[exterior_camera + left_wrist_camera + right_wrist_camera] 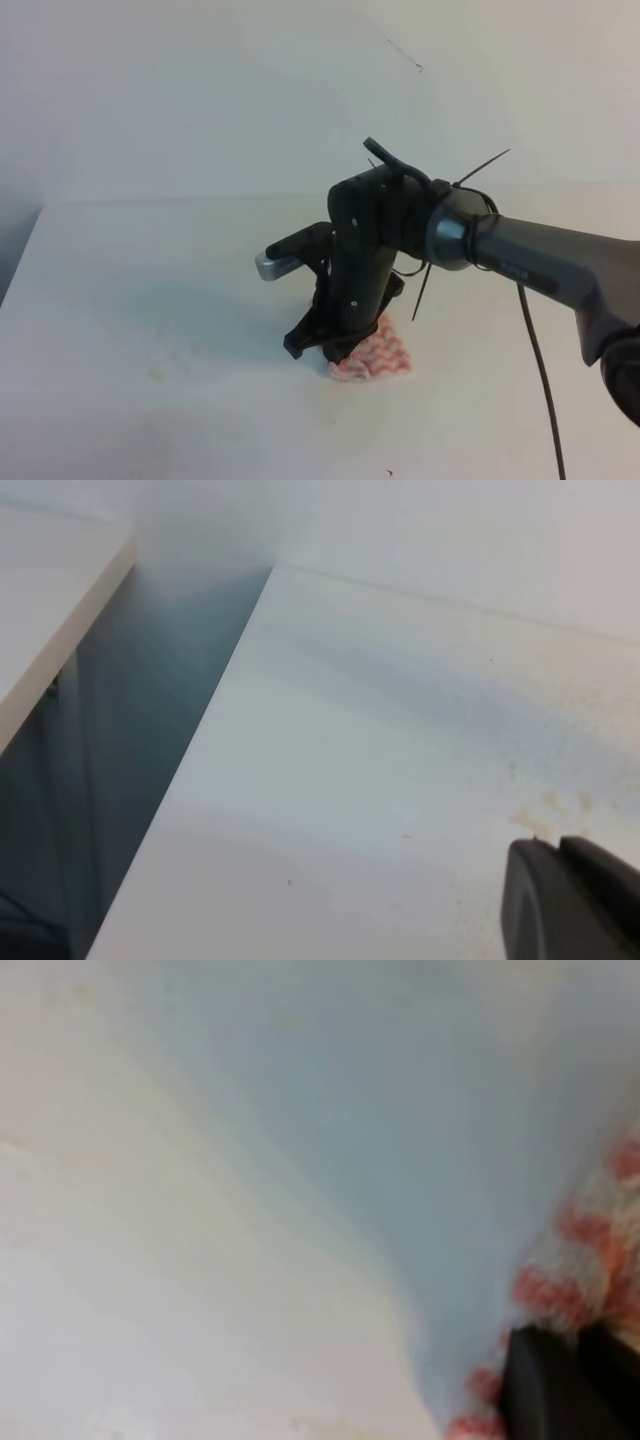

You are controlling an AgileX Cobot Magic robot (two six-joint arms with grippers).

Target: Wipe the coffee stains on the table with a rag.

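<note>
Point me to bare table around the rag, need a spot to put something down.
Bare: the wide stretch of table left of the rag, out to the left edge, bar a faint yellowish smudge; the strip behind it up to the wall; the near-right corner, crossed by a hanging cable. Crowded: at the rag, where the right gripper presses down.

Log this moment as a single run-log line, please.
phase: wiping | right gripper: shut on rag, pressed to table | coffee stains: faintly visible | left gripper: idle, off to the side
</note>
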